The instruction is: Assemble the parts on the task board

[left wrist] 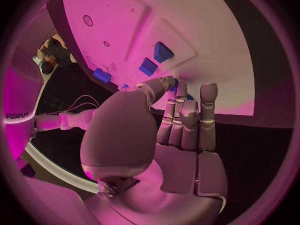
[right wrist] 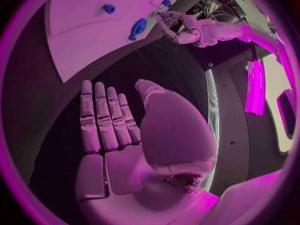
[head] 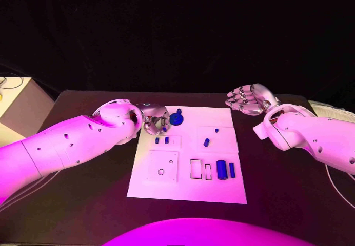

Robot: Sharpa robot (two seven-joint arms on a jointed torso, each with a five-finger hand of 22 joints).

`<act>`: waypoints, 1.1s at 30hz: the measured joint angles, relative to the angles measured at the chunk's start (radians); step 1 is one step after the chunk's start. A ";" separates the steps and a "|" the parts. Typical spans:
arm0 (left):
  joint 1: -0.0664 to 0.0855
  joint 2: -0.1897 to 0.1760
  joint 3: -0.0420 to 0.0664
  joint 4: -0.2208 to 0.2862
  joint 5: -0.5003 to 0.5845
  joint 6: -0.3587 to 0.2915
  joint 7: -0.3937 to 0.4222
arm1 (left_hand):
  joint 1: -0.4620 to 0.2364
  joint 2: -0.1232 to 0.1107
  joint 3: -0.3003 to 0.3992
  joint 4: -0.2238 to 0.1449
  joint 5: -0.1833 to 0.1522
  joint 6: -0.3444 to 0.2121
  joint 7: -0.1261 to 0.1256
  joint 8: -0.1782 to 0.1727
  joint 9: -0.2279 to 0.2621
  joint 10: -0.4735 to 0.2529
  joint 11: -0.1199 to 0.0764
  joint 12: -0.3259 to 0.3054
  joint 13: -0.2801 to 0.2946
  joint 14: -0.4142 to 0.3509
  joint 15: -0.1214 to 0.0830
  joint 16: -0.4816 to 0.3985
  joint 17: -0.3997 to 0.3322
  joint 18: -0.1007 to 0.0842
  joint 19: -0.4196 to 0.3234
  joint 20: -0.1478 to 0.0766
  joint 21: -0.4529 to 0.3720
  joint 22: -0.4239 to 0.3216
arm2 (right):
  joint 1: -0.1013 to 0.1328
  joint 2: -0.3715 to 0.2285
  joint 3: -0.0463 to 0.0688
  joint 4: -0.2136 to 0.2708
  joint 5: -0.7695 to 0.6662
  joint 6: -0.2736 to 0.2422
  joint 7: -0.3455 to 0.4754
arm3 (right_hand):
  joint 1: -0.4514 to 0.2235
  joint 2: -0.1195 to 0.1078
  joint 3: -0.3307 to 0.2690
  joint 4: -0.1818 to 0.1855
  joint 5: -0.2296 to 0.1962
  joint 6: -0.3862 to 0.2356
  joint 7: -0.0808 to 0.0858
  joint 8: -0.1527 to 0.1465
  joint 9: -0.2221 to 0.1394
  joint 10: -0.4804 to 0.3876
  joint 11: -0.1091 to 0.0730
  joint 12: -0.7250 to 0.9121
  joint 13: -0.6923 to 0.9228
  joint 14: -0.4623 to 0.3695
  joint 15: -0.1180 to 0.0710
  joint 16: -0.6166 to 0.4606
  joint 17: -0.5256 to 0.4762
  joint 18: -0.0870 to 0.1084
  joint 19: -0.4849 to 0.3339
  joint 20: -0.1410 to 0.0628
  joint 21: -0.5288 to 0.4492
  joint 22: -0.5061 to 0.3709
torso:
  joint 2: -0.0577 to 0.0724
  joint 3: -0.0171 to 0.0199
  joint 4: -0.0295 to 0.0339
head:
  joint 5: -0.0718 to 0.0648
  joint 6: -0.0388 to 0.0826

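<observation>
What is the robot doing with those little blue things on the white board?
The robot is putting small blue parts together on the white task board. Its left hand is at the board's far left corner, fingertips right by a round blue part; whether it actually grips that part is hard to tell. Its right hand hovers open off the board's far right corner, holding nothing. More blue parts, like a blue cylinder, sit on the board.
</observation>
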 measured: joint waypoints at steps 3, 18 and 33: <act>0.001 0.003 -0.002 -0.003 0.000 -0.001 0.000 | 0.000 0.000 -0.005 -0.004 0.000 0.006 -0.006 -0.001 0.000 0.004 -0.004 0.003 0.004 0.000 0.000 0.000 0.003 0.000 -0.002 -0.002 0.000 0.000 | 0.000 0.000 0.000 0.000 0.000 0.000 0.000 | 0.000 0.000 0.000 0.000 0.000 0.000 0.000 0.000 0.000 0.000 0.000 0.000 0.000 0.000 0.000 0.000 -0.001 0.000 0.000 0.000 0.000 -0.001 | 0.000 0.0000 0.0000 | 0.000 -0.001; 0.002 0.006 -0.008 -0.007 -0.002 -0.007 -0.003 | -0.001 -0.001 -0.024 -0.007 0.000 0.007 -0.007 0.003 0.001 0.001 -0.009 0.041 0.037 0.004 -0.004 0.007 0.016 0.000 -0.004 -0.004 0.000 0.001 | 0.000 0.001 0.000 -0.001 0.000 0.003 0.000 | 0.000 0.000 0.000 0.000 0.000 0.000 0.000 0.000 -0.001 0.000 0.000 0.000 0.000 0.000 0.000 0.000 -0.002 0.000 0.000 0.000 0.000 -0.002 | 0.000 0.0006 -0.0006 | 0.000 -0.004; 0.002 0.004 -0.010 -0.004 -0.003 -0.008 -0.003 | 0.007 0.007 -0.032 -0.009 0.000 -0.024 0.005 -0.029 0.019 -0.065 0.004 0.085 0.075 -0.011 0.003 0.007 -0.004 0.000 -0.016 -0.006 -0.016 -0.017 | 0.000 0.001 0.000 -0.002 0.000 0.005 0.000 | 0.000 0.000 0.000 0.000 0.000 0.000 0.000 0.000 -0.001 0.000 0.000 0.000 0.000 0.000 0.000 0.000 -0.004 0.000 0.000 0.000 0.000 -0.004 | 0.000 0.0000 -0.0001 | -0.001 -0.004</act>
